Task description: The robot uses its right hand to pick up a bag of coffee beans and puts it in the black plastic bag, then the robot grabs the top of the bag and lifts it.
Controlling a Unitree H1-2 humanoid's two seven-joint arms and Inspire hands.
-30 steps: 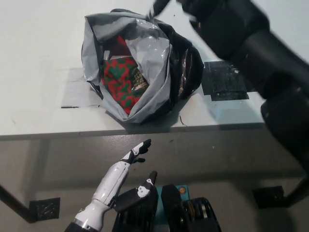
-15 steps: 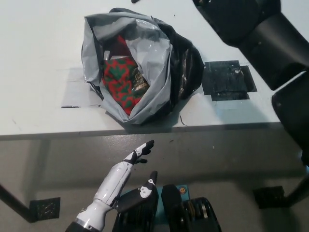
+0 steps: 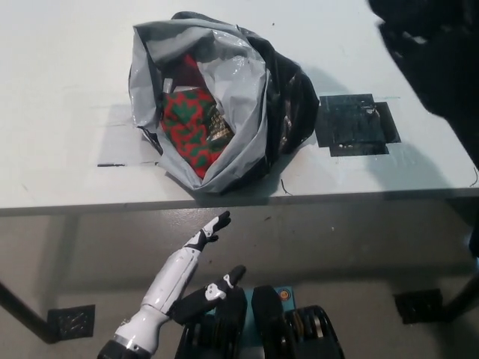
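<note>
The black plastic bag (image 3: 288,105) lies on the white table (image 3: 60,90), its grey lining (image 3: 247,75) spread wide open toward me. Inside it sits the coffee bean bag (image 3: 187,127), patterned red and green, partly covered by the lining's folds. Only my black right arm (image 3: 438,60) shows, at the top right corner, well away from the bag; its hand is out of the picture. My white left hand (image 3: 203,238) rests below the table's front edge, open with fingers stretched out and holding nothing.
A black square patch (image 3: 355,123) lies on the table right of the bag. Short dark tape marks (image 3: 112,163) sit left of the bag. The table's front edge (image 3: 337,196) runs across the middle, with floor below.
My right arm has swung away from the bag's top to the upper right, and its hand has left the picture. The bag and left hand stay put.
</note>
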